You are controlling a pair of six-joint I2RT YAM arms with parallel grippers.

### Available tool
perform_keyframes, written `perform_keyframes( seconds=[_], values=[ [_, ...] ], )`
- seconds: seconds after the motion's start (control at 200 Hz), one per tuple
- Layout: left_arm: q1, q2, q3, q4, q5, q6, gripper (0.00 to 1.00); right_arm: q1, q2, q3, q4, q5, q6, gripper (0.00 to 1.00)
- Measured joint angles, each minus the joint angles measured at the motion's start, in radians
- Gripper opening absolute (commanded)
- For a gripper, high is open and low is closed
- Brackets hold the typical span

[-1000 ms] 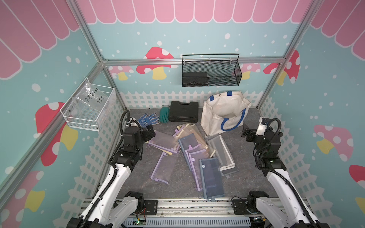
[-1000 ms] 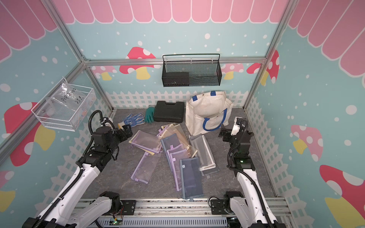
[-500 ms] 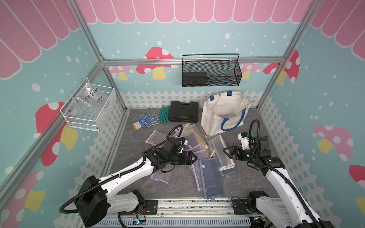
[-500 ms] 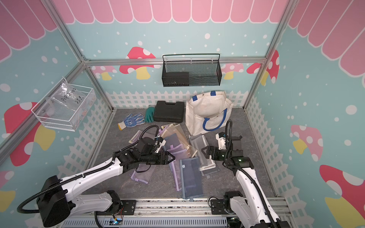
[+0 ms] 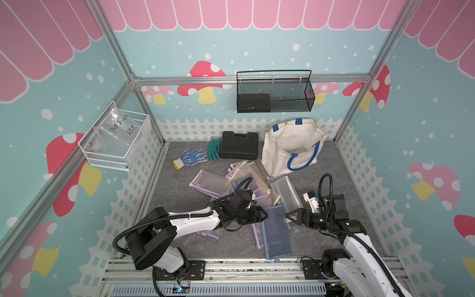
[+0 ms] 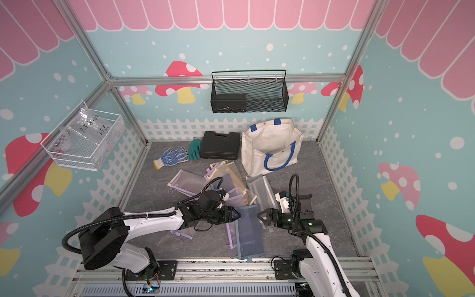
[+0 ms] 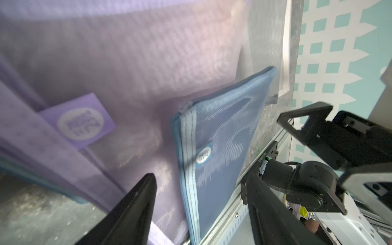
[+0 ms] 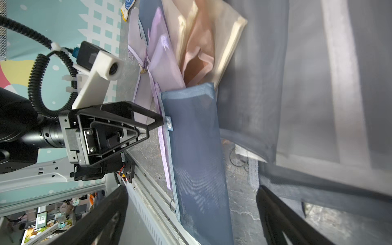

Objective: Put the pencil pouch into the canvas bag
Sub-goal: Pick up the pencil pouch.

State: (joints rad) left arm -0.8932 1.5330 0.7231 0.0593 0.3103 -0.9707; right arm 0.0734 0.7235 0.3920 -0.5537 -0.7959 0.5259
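The spread left claw (image 7: 199, 182) is straddling an edge of the flat blue mesh pencil pouch (image 5: 276, 232); the right claw (image 5: 290, 218) is gaping alongside.

The left gripper (image 6: 237, 215) sits at the left edge of the blue pouch (image 6: 250, 232), near its far end. The right gripper (image 6: 260, 218), fingers spread, faces it from the right. Other pouches (image 6: 191, 183) lie on the counter (image 6: 308, 185) before the bag (image 6: 267, 144).
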Motion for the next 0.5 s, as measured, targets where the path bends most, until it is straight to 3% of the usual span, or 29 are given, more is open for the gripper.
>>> perform_keyframes(
  seconds=[0.135,0.3,0.42,0.475,0.5],
  values=[
    [0.000,0.035,-0.002,0.074,0.003,-0.003,0.63,0.000,0.012,-0.012,0.026,-0.018,0.003,0.94],
    [0.003,0.127,-0.002,0.180,0.035,-0.023,0.46,0.000,0.070,-0.056,0.090,-0.046,0.011,0.90],
    [0.008,0.167,-0.002,0.242,0.061,-0.037,0.18,0.000,0.099,-0.064,0.110,-0.053,0.014,0.89],
    [0.013,0.169,-0.002,0.264,0.069,-0.046,0.01,0.000,0.100,-0.063,0.121,-0.058,0.014,0.89],
    [0.015,0.166,-0.002,0.274,0.073,-0.048,0.00,0.000,0.100,-0.063,0.124,-0.060,0.014,0.89]
  ],
)
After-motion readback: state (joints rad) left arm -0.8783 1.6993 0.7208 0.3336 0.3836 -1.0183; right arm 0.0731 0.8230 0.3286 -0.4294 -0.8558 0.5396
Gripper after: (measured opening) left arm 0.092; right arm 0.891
